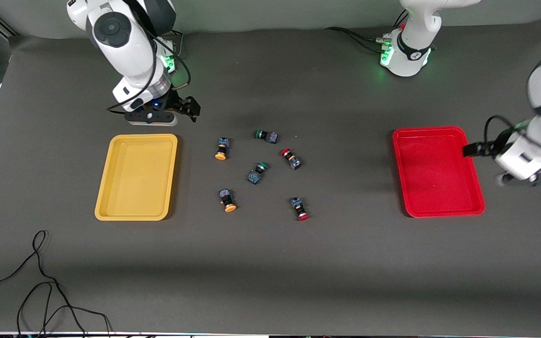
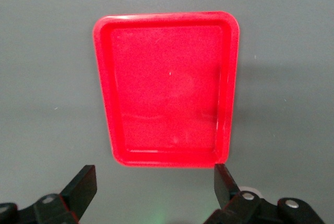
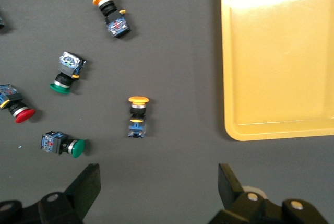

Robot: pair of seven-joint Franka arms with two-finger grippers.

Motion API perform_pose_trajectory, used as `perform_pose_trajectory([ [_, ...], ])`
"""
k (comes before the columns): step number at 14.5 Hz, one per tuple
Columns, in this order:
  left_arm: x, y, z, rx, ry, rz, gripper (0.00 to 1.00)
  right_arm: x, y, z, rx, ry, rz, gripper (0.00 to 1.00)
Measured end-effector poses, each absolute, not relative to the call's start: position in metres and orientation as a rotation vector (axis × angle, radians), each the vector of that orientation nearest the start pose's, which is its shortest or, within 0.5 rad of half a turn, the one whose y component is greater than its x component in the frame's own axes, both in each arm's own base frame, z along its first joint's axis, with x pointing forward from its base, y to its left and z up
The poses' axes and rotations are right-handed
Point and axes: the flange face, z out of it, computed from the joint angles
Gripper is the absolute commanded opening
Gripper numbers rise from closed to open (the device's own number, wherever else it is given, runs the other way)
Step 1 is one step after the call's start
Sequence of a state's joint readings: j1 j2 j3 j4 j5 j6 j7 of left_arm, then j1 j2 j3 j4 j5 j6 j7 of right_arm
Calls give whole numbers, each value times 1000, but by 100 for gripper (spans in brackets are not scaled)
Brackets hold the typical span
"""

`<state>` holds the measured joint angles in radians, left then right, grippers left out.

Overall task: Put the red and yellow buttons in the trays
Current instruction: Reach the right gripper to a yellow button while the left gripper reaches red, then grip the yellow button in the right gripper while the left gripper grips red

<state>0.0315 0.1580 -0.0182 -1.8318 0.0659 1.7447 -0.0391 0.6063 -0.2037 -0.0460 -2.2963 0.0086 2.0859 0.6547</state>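
Buttons lay loose on the table between both trays: two yellow, two red, two green, and the yellow tray and red tray held nothing. The right gripper hung wide open over the table beside the yellow tray, holding nothing. The left gripper was also wide open and without load, beside the red tray at the left arm's end.

Red tray on grey table, left claw spread
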Motion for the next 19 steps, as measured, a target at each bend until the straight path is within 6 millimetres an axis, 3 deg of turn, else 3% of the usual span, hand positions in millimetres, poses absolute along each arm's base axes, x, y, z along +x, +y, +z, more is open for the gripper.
perform_pose_trajectory([
  [3, 583, 8, 361, -3043, -74, 450, 100, 397, 281, 404, -3126, 145, 10, 100],
  [7, 587, -9, 329, -3024, -135, 479, 100, 412, 295, 335, -3135, 149, 10, 100],
  [9, 587, -31, 316, -2999, -204, 494, 100, 419, 299, 289, -3141, 152, 5, 100],
  [11, 582, -75, 303, -2964, -271, 503, 100, 423, 301, 242, -3143, 151, -5, 100],
  [13, 574, -131, 287, -2960, -357, 519, 100, 421, 304, 202, -3147, 161, -10, 100],
  [15, 562, -188, 278, -2953, -481, 542, 100, 413, 311, 175, -3154, 186, -2, 100],
  [17, 549, -242, 277, -2903, -630, 517, 100, 408, 315, 164, -3162, 196, 10, 100],
  [18, 543, -269, 275, -2870, -712, 503, 100, 408, 316, 165, -3162, 198, 11, 94],
  [19, 537, -296, 268, -2835, -791, 491, 100, 409, 316, 166, -3164, 200, 14, 72],
])
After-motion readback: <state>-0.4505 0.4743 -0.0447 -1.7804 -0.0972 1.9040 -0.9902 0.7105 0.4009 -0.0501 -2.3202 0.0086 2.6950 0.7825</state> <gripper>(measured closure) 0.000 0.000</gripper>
